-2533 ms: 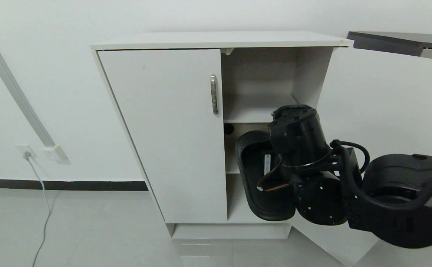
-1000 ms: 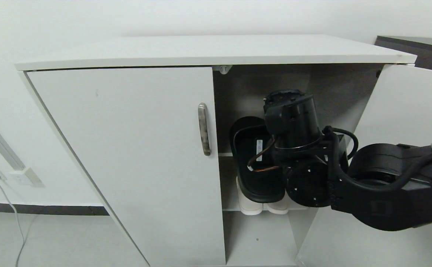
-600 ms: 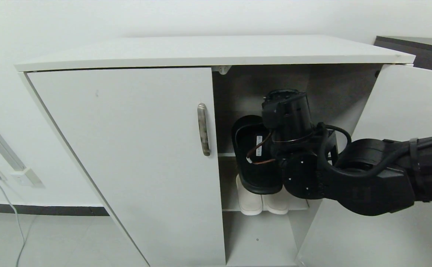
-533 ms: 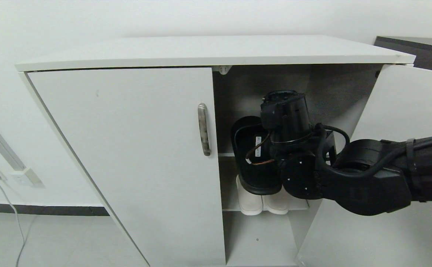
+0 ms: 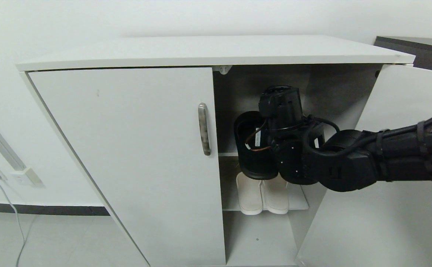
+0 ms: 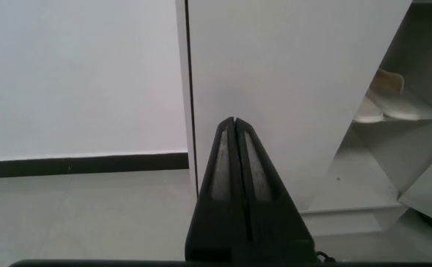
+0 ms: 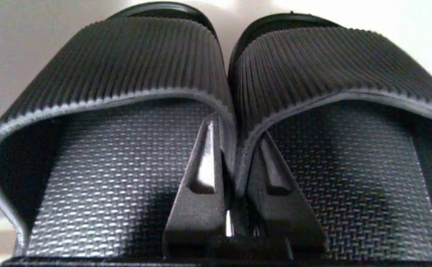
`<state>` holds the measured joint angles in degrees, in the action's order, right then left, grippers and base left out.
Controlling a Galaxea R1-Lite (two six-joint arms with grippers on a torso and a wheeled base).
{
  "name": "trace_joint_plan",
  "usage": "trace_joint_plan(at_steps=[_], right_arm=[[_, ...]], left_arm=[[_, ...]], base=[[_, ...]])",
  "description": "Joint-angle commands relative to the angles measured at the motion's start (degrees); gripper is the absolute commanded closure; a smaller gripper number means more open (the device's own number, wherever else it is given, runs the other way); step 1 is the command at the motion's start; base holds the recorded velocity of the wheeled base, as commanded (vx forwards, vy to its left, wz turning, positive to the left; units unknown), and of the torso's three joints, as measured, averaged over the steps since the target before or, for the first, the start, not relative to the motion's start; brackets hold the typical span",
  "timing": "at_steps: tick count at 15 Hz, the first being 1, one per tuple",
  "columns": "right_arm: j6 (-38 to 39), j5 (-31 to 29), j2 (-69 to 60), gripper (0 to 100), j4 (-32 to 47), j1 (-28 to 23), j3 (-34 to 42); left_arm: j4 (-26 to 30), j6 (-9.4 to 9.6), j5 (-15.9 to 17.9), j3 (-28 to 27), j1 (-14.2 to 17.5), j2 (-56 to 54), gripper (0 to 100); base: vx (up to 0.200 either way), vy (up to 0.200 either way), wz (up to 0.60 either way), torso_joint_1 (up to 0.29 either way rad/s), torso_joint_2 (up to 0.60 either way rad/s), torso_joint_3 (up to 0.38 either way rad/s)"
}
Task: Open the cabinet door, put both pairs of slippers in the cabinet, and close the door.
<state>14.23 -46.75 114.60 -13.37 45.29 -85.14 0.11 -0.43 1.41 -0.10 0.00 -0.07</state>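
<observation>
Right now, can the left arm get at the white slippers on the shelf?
Probably not easily. The left pincer faces the closed left door, and the right arm, holding the black slippers, crowds the opening just above the white slippers.

Occlusion notes
The black slippers [image 5: 248, 155] are half hidden by the right arm [image 5: 349, 167]; white slippers [image 5: 262, 198] far ends covered; cabinet [image 5: 201, 52] base cropped.

Right arm [image 5: 368, 163] outstretched, jaws clamped.
</observation>
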Motion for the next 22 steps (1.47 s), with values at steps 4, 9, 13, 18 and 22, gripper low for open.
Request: trace_joint_plan(at_steps=[4, 9, 13, 18, 22], right_arm=[[-1.6, 1.0, 4.3, 100, 2.7, -2.1, -8.6], [-1.7, 3.7, 5.3, 100, 4.8, -3.5, -11.9], [-1.7, 3.8, 7.0, 100, 5.6, -5.0, -13.8], [-1.7, 3.8, 8.3, 100, 5.7, -5.2, -14.1], [-1.7, 3.7, 8.1, 0, 5.8, -5.2, -13.8]], left_arm=[[0.0, -0.01, 0.0, 0.0, 0.0, 0.1, 100], [0.0, -0.01, 0.0, 0.0, 0.0, 0.1, 100], [0.0, -0.01, 0.0, 0.0, 0.0, 0.1, 100], [0.0, -0.01, 0.0, 0.0, 0.0, 0.1, 100], [0.0, -0.01, 0.0, 0.0, 0.0, 0.1, 100]], base=[[0.0, 0.0, 0.0, 0.0, 0.0, 0.0], [0.0, 0.0, 0.0, 0.0, 0.0, 0.0], [0.0, 0.0, 0.0, 0.0, 0.0, 0.0], [0.0, 0.0, 0.0, 0.0, 0.0, 0.0], [0.0, 0.0, 0.0, 0.0, 0.0, 0.0]])
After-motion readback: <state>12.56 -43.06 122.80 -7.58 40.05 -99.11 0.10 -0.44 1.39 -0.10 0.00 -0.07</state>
